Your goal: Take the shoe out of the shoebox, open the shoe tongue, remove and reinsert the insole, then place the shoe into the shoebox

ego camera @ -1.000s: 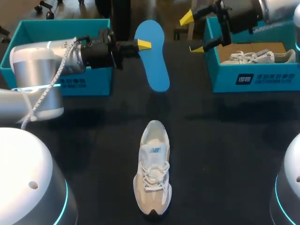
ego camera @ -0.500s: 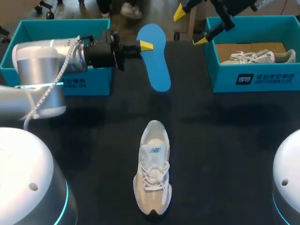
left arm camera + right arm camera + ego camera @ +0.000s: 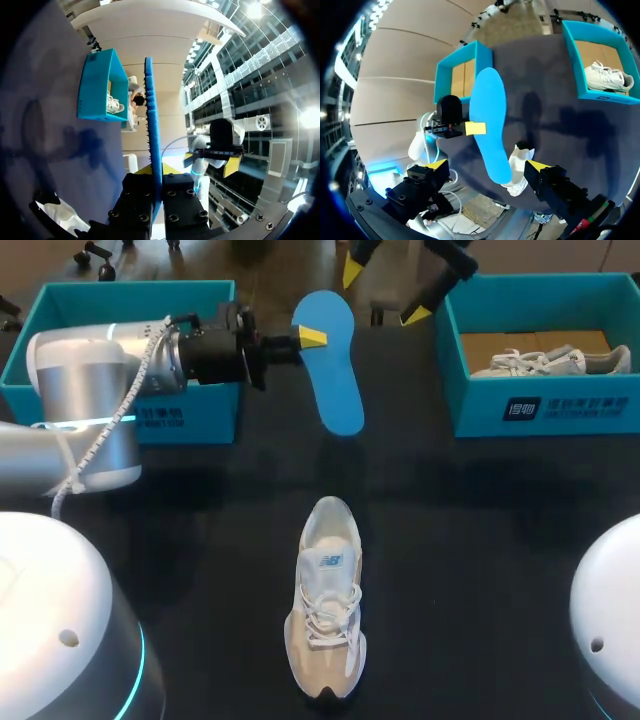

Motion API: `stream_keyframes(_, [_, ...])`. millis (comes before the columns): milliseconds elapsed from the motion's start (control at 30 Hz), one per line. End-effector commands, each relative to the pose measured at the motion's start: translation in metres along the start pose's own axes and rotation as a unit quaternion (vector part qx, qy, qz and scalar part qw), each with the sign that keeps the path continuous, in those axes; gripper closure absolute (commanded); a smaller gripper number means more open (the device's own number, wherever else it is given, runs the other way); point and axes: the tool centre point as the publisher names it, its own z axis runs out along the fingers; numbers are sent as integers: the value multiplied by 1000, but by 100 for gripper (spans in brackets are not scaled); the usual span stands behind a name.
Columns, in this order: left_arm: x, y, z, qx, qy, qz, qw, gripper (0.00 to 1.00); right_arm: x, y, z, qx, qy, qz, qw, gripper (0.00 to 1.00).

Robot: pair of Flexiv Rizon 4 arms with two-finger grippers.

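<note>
Tabletop [image 3: 480, 540], insole [image 3: 335, 370] in left end effector [image 3: 312, 337]

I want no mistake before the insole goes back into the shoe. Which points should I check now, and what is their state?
1. Insole gripped by left claw: ok, held above the table.
2. Right claw open and apart from the insole: ok.
3. Shoe upright on the table, touched by no claw: ok.
4. Tongue pulled open enough: cannot tell, the laces cross over it.
5. Right shoebox free: not ok, another shoe lies inside.
</note>
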Motion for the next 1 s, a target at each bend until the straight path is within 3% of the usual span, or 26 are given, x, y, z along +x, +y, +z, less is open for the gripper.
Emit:
stream_keyframes(33, [0,0,-1,0,0,0,1000,100,7,0,0,-6,-134,8,991,0])
stream_keyframes(667, [0,0,-1,0,0,0,1000,100,48,-17,25,-51,-277,25,959,0])
stream_keyframes(1000, [0,0,-1,0,0,0,1000,100,56,-28,18,-59,-291,4,955,0])
